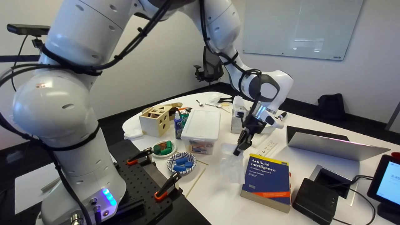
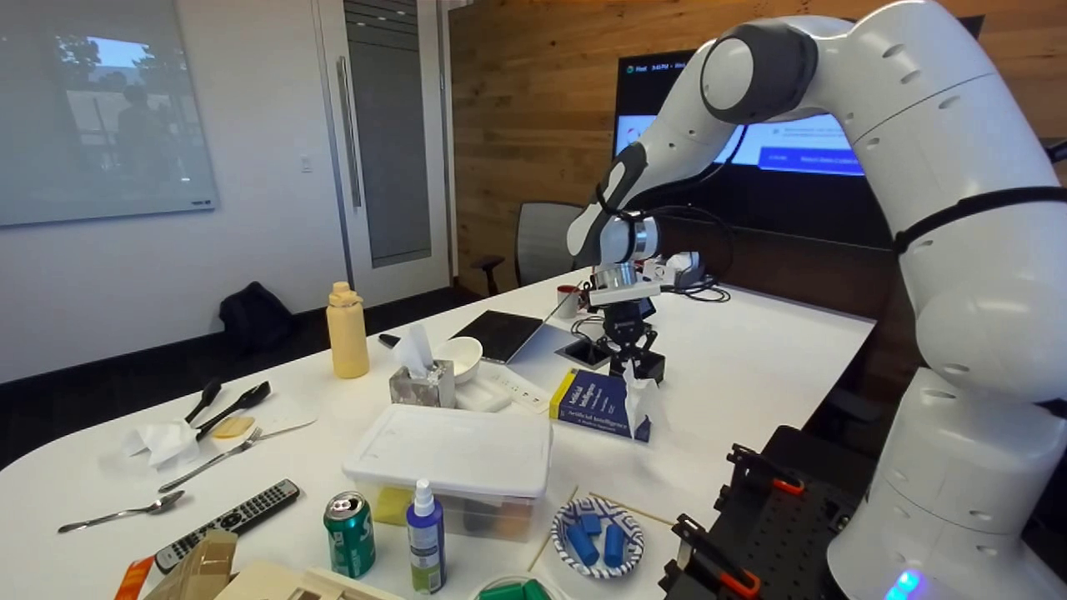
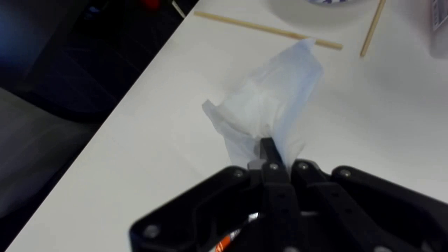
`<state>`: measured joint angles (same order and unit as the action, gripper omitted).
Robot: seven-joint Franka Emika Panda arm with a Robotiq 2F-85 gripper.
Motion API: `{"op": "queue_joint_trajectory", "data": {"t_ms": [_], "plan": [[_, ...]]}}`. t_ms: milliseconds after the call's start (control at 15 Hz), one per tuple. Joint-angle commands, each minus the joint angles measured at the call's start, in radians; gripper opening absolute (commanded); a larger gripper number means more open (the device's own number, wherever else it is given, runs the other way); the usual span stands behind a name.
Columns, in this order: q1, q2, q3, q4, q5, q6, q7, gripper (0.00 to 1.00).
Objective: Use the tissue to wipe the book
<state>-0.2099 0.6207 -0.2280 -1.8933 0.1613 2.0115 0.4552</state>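
The blue book [image 1: 265,176] with a yellow top edge and an orange band lies flat on the white table; it also shows in an exterior view [image 2: 592,402]. My gripper [image 1: 238,151] is shut on a thin white tissue [image 1: 230,167], which hangs down beside the book's side. In an exterior view, the tissue [image 2: 640,396] hangs in front of one end of the book, below the gripper [image 2: 635,364]. In the wrist view, the tissue [image 3: 262,101] spreads from the fingertips [image 3: 271,143] above bare table. I cannot tell whether it touches the book.
A lidded plastic box [image 1: 201,125], a patterned bowl [image 1: 170,160] of blue blocks and a thin wooden stick [image 1: 196,181] lie on the robot's side. A laptop [image 1: 337,145], a black box [image 1: 315,200] and a power strip [image 1: 268,148] stand around the book. A tissue box [image 2: 423,387] stands farther off.
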Motion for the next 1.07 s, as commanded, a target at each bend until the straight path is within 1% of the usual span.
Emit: {"op": "queue_joint_trajectory", "data": {"t_ms": [0, 200, 400, 733, 1000], "plan": [[0.014, -0.173, 0.009, -0.145, 0.035, -0.032, -0.026, 0.00], [0.022, -0.215, 0.017, -0.180, 0.057, -0.051, -0.009, 0.00], [0.029, -0.199, 0.032, -0.172, 0.085, -0.090, 0.011, 0.00], [0.054, -0.107, 0.043, -0.091, 0.110, -0.193, 0.092, 0.00], [0.075, -0.010, 0.041, 0.004, 0.106, -0.213, 0.174, 0.00]]}}
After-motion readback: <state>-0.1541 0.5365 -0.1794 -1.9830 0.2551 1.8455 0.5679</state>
